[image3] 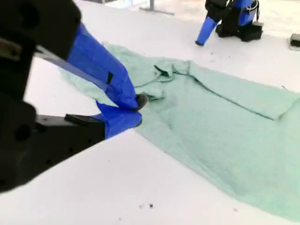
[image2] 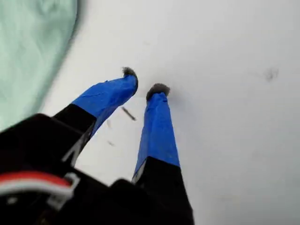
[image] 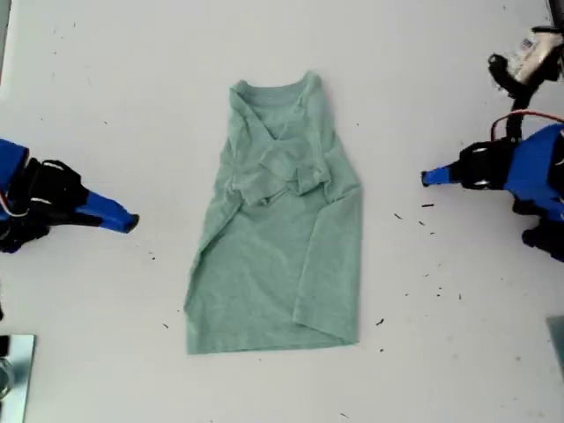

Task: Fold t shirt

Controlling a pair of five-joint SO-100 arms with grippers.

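- The t shirt lies flat mid-frame in the exterior view, sleeves folded inward and collar toward the top.
- My first gripper is at that view's right, jaws slightly parted and empty, with dark specks beside it.
- My second gripper is at the left, tips together and empty.
- Bare white table separates each gripper from the cloth.

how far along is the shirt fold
Done: the sleeves and sides of the t shirt look folded in, leaving a narrow strip. In hand: nothing; my first pincer and my second pincer sit off the cloth. Left: probably folding the hem up toward the collar.
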